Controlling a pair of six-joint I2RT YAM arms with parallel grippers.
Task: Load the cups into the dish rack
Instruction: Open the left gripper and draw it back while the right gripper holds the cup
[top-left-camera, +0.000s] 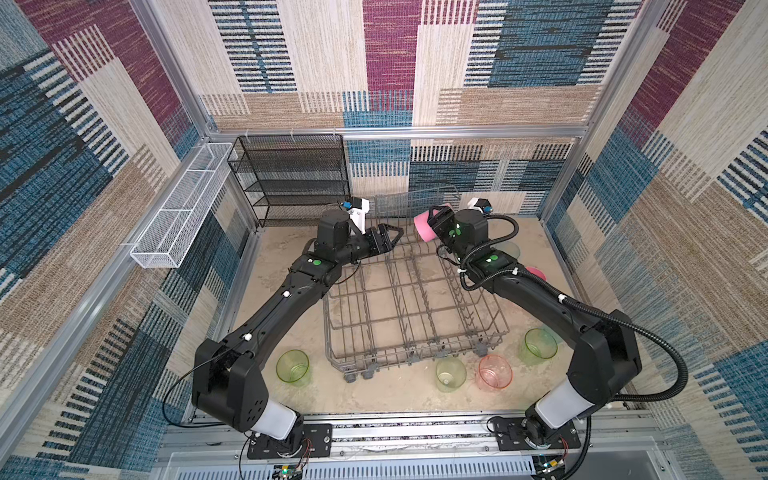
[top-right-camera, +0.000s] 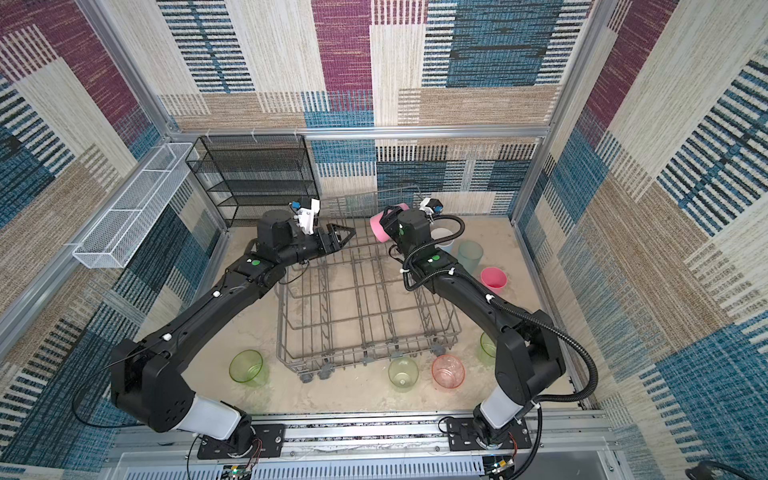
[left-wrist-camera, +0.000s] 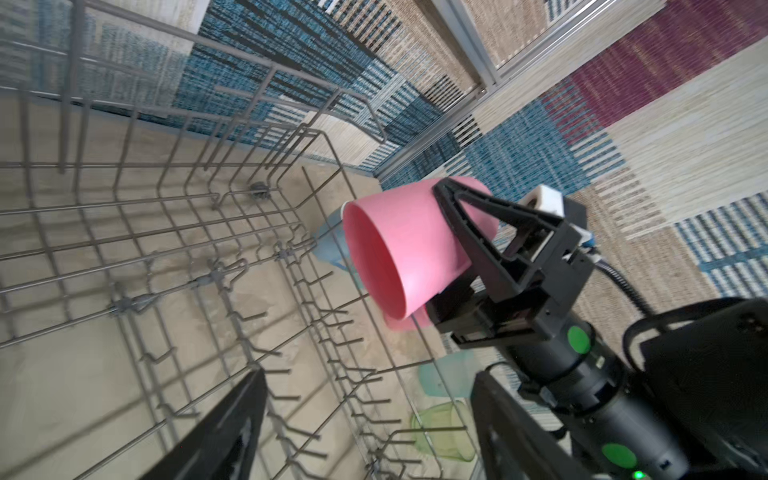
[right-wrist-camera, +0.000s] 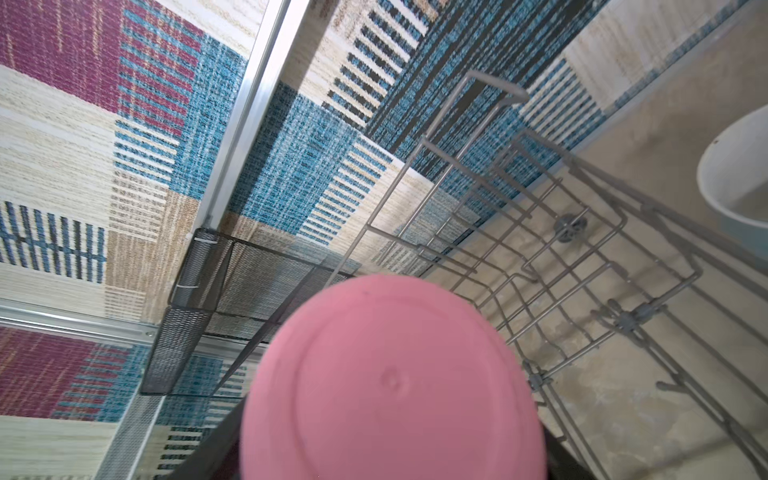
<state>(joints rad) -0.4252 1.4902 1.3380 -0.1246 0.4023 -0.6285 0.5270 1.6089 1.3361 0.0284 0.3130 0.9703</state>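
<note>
My right gripper (top-left-camera: 435, 222) is shut on an opaque pink cup (top-left-camera: 423, 229), held on its side above the far right corner of the grey wire dish rack (top-left-camera: 415, 307). In the left wrist view the cup (left-wrist-camera: 399, 249) turns its mouth toward that camera, with black fingers (left-wrist-camera: 461, 232) clamping its wall. Its base (right-wrist-camera: 390, 382) fills the right wrist view. My left gripper (top-left-camera: 392, 237) hangs open and empty over the rack's far left edge, apart from the cup; its jaws (left-wrist-camera: 365, 432) stand wide with only rack tines between them.
Three yellow-green cups (top-left-camera: 293, 365) (top-left-camera: 450, 374) (top-left-camera: 539, 345) and a pink-orange one (top-left-camera: 494, 371) stand along the rack's near side. Right of the rack are a pink cup (top-right-camera: 493, 277), a teal cup (top-right-camera: 470, 254) and a mug (top-right-camera: 442, 237). A black mesh shelf (top-left-camera: 291, 178) and a white mesh basket (top-left-camera: 183, 208) stand far left.
</note>
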